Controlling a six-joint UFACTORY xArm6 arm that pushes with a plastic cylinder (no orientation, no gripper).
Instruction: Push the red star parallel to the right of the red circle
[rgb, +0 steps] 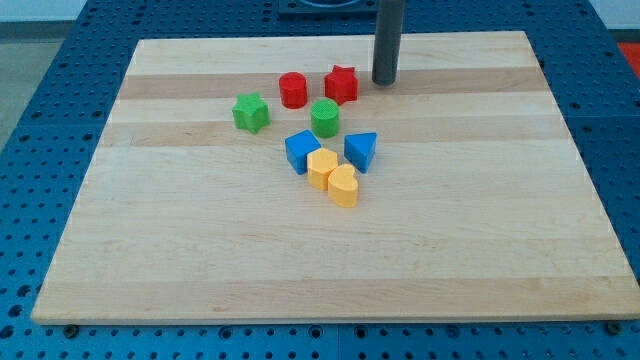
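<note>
The red star (341, 84) sits near the view's top centre of the wooden board (180, 240). The red circle (293, 90) stands just to its left, a small gap between them. My tip (385, 81) is on the board just to the right of the red star, a short gap away and not touching it.
A green star (251, 112) lies left of the red circle. A green circle (324, 117) sits just below the red pair. Below it are a blue cube (301, 151), a blue triangle (361, 151), a yellow hexagon (321, 168) and a yellow heart-like block (343, 186).
</note>
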